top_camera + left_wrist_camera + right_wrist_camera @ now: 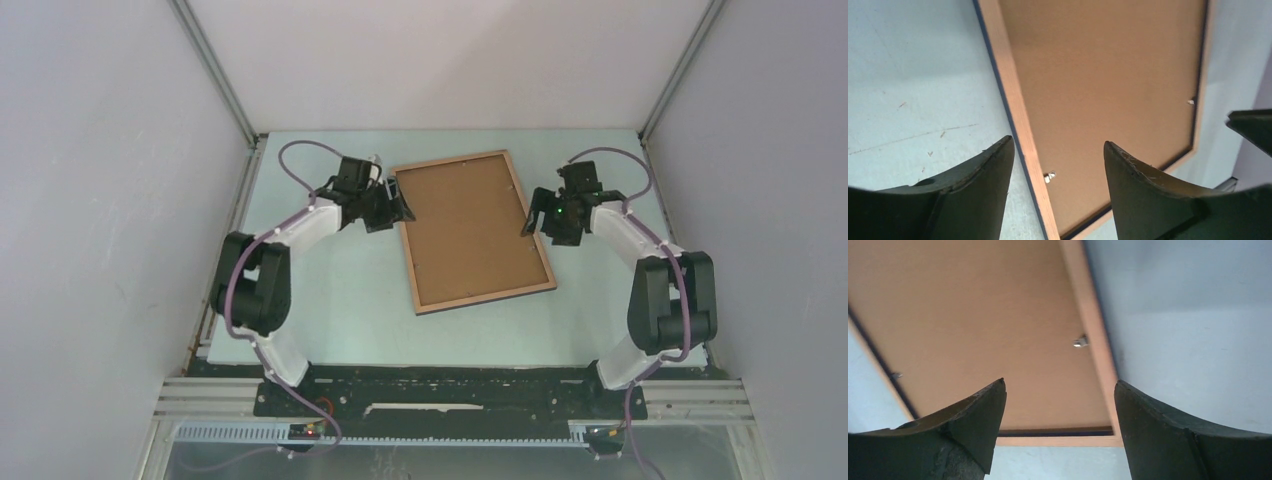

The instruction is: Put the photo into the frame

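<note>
The frame point(405, 240) lies flat in the middle of the table, light wood face up, with the plain brown backing board point(470, 228) filling it. The photo is out of view. My left gripper point(400, 208) is open and empty over the frame's left edge. In the left wrist view the left gripper point(1057, 141) straddles the wooden rim point(1015, 110), one finger over the table, one over the board point(1108, 75). My right gripper point(530, 212) is open and empty at the right edge. In the right wrist view the right gripper point(1060, 382) straddles the rim point(1093, 335).
Small metal tabs point(1049, 176) point(1079, 342) sit at the board's edges inside the rim. White walls enclose the pale table point(330, 290) on three sides. The arm bases stand at the near edge.
</note>
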You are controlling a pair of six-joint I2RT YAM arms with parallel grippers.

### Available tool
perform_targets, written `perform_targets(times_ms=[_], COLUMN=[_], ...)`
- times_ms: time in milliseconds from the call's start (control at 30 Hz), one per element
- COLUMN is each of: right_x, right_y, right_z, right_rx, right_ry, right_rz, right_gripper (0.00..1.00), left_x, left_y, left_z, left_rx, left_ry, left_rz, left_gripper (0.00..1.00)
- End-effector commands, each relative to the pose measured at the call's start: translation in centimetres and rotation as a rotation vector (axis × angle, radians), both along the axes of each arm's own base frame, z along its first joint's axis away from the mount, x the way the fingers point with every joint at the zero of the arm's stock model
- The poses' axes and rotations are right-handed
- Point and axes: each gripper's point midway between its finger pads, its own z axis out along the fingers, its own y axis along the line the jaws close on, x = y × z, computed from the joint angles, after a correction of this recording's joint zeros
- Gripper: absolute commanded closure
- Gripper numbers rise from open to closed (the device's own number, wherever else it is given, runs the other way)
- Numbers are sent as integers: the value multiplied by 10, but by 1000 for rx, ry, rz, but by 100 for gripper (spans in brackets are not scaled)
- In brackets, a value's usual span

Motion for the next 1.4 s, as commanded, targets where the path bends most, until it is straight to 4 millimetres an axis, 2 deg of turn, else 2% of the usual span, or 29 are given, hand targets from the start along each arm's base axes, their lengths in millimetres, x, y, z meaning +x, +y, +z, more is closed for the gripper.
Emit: perform_targets(times_ms=[0,67,133,267,400,533,733,800,900,1000,1033,1167,1300,1367], right_x=[1,12,23,43,57,63,58,56,43,20,12,-33,-77,-91], right_y=[-35,-39,-37,-32,-28,-27,-24,-21,-11,7,13,33,65,80], right_z=[-10,-12,-13,-22,-26,-42,-65,-66,-63,-54,-48,-44,-32,-27], right_rx=[-96,-77,-40,-19,2,3,-17,-1,80,198,232,248,260,281], right_ry=[34,33,41,50,64,96,148,158,174,151,136,160,146,147], right_rz=[-19,-20,-7,15,10,-6,-17,-31,-70,-72,-60,1,100,127], right_gripper=[13,13,16,23,30,40,49,58,72,76,76,78,76,74], left_x=[-10,-17,-21,-12,-5,0,10,14,24,37,43,71,96,105], left_y=[-6,-4,2,-2,-14,-24,-32,-36,-46,-59,-62,-77,-92,-94], left_z=[35,33,23,18,-3,-15,-21,-21,-22,-23,-25,-19,-8,-8], left_rx=[-119,-145,-169,-312,-378,-423,-444,-450,-473,-499,-501,-516,-521,-497], left_ry=[-104,-103,-103,-211,-172,-153,-136,-133,-115,-77,-69,-62,-63,-69], left_rz=[14,58,128,225,230,230,224,212,183,149,142,98,39,20], left_gripper=[28,27,29,35,33,33,35,34,36,37,37,37,37,37])
